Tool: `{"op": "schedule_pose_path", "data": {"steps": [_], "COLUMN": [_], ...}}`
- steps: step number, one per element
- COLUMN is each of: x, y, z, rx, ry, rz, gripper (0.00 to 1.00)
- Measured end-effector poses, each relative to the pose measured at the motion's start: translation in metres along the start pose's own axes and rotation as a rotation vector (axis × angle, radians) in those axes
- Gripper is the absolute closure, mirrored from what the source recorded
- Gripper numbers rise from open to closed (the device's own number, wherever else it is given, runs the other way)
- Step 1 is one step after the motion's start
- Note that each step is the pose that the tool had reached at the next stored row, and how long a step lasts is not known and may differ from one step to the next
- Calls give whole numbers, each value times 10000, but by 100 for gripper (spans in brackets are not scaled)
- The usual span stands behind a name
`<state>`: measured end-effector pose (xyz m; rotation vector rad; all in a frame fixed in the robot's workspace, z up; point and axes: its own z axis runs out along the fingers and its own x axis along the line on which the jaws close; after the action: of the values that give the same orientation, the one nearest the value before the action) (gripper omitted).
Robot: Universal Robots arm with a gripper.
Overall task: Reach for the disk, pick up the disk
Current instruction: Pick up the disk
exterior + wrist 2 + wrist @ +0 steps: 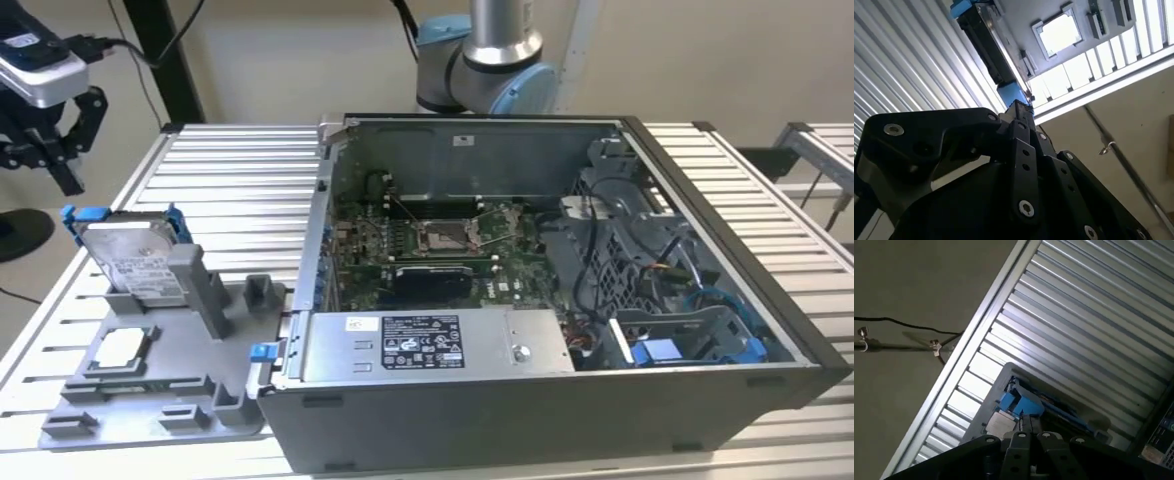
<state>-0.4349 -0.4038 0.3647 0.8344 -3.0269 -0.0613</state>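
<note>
i am reaching, my hand [47, 165] hovering above the disk [134, 262], apart from it. i cannot tell its opening. next likely needs descending squarely.

Beige wall [267, 60] behind a ribbed metal table [227, 180]

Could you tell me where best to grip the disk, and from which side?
Probably its free upper end, pinched across the blue bracket, coming from above: the disk stands tilted on edge in the grey holder, its lower end seated there.
</note>
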Motion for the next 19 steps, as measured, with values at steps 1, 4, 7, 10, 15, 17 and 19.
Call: {"op": "schedule_pose_path", "data": {"steps": [1, 4, 7, 10, 15, 17, 19], "x": [0, 2, 3, 4, 5, 6, 6], "y": [0, 1, 2, 3, 4, 4, 4], "z": [0, 0, 0, 0, 0, 0, 0], "rx": [-1, -6, -10, -15, -22, -25, -28], "ry": [6, 24, 44, 64, 94, 107, 121], "rz": [-155, -650, -1143, -1639, -2461, -2798, -3143], "gripper": [100, 100, 100, 100, 100, 100, 100]}}
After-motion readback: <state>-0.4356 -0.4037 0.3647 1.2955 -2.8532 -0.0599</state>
